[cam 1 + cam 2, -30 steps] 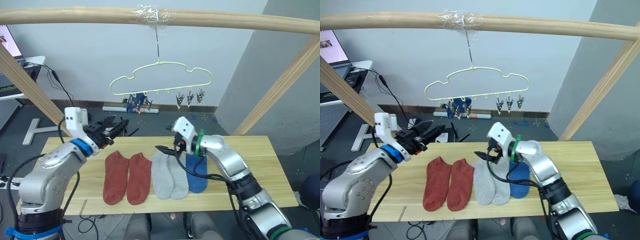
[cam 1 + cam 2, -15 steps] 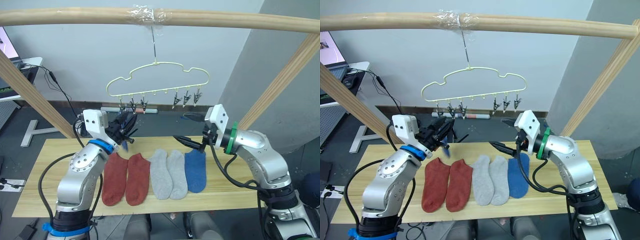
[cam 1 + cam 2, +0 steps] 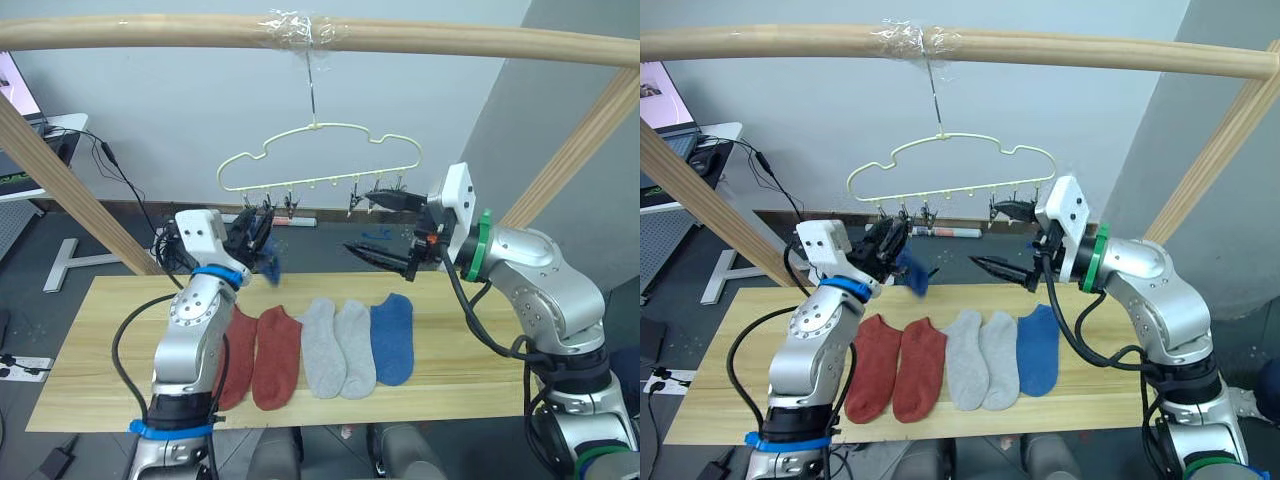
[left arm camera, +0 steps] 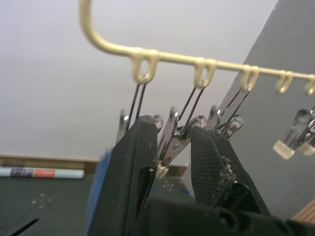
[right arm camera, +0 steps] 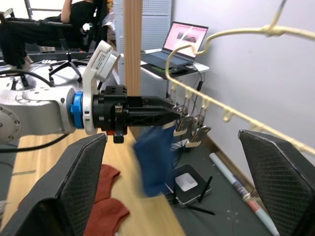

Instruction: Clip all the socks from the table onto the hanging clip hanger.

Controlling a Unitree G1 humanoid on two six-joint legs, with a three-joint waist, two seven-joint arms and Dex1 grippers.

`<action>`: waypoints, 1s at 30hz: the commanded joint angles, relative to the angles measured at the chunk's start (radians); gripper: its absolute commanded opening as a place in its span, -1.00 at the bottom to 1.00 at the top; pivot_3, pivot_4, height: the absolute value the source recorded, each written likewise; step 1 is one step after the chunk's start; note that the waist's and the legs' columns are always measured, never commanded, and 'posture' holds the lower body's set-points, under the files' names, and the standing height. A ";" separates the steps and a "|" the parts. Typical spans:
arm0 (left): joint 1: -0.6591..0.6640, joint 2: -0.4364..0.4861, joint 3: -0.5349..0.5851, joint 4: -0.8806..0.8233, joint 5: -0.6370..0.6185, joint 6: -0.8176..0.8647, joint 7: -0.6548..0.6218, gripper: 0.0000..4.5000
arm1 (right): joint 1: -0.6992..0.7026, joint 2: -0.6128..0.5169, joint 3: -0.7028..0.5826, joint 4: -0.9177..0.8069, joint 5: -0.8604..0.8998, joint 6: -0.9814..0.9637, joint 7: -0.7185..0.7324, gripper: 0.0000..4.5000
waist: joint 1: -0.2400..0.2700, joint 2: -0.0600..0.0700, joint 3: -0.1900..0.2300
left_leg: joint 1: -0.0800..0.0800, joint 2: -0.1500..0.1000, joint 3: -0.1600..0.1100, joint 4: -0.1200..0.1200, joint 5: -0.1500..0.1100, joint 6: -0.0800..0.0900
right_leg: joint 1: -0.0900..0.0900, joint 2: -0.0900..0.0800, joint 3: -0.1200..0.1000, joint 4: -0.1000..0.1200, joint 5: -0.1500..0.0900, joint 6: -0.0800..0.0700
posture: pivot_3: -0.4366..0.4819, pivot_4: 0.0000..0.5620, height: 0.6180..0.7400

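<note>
Five socks lie side by side on the surface (image 3: 480,330): two rust-red socks (image 3: 262,352), two grey socks (image 3: 336,345) and one blue sock (image 3: 392,338), toes pointing toward the robot. The sixth, a second blue sock (image 3: 912,272), hangs up at the left gripper (image 3: 888,243), which is raised to the left end of the clip hanger (image 3: 318,155). That gripper's fingers (image 4: 129,172) stand a narrow gap apart with a metal clip (image 4: 170,140) between them, and blue fabric shows beside one finger; whether the sock is pinched by the fingers or by a clip cannot be told. The right gripper (image 3: 385,226) is lifted near the hanger's right-hand clips (image 3: 378,190), its fingers spread wide and holding nothing. The hanger hangs by its hook from a wooden pole (image 3: 150,30).
</note>
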State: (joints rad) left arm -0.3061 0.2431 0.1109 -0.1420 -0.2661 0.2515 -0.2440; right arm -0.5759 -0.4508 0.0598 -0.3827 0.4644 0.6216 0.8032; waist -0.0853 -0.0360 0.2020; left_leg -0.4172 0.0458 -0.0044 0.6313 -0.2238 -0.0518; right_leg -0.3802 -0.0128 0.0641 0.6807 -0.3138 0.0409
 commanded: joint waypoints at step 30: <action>0.044 -0.008 -0.030 -0.052 0.031 -0.003 -0.020 -0.37 | -0.001 -0.028 -0.034 -0.006 0.040 -0.035 -0.021 1.00 | -0.002 0.000 0.000 | 0.000 0.000 0.000 0.001 0.000 0.000 | 0.000 0.000 0.000 0.001 0.000 0.000 | -0.39 -0.32 1.00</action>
State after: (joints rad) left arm -0.2427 0.2337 0.0812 -0.1945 -0.2495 0.2888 -0.2569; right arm -0.5633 -0.4665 0.0530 -0.3635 0.4913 0.6002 0.7844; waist -0.0873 -0.0359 0.2020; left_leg -0.4170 0.0461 -0.0043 0.6323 -0.2237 -0.0516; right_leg -0.3801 -0.0127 0.0642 0.6819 -0.3137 0.0408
